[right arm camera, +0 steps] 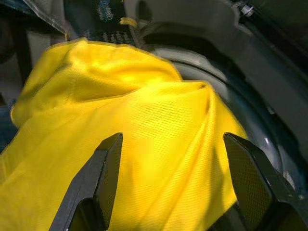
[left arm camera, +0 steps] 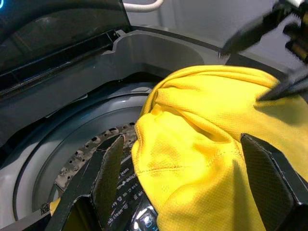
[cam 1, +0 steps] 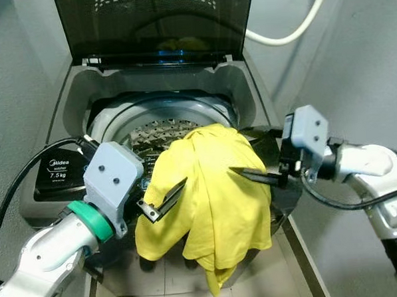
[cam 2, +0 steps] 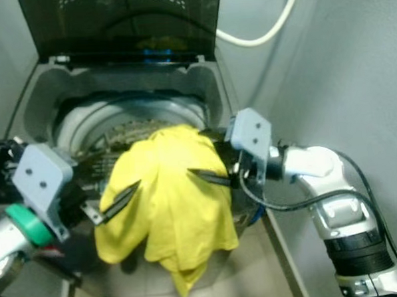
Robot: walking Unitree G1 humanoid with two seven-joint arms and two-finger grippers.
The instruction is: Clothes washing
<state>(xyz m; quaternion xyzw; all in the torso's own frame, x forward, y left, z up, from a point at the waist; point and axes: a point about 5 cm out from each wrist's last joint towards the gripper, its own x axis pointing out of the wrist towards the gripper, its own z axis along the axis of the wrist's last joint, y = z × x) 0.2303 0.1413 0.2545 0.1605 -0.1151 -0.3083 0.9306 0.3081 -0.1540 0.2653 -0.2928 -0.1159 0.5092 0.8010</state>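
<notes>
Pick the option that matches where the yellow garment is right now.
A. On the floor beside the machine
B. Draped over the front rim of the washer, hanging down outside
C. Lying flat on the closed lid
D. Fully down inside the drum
B: the yellow garment lies over the front edge of the open washing machine and hangs down its front, with the left gripper and right gripper against it.
</notes>
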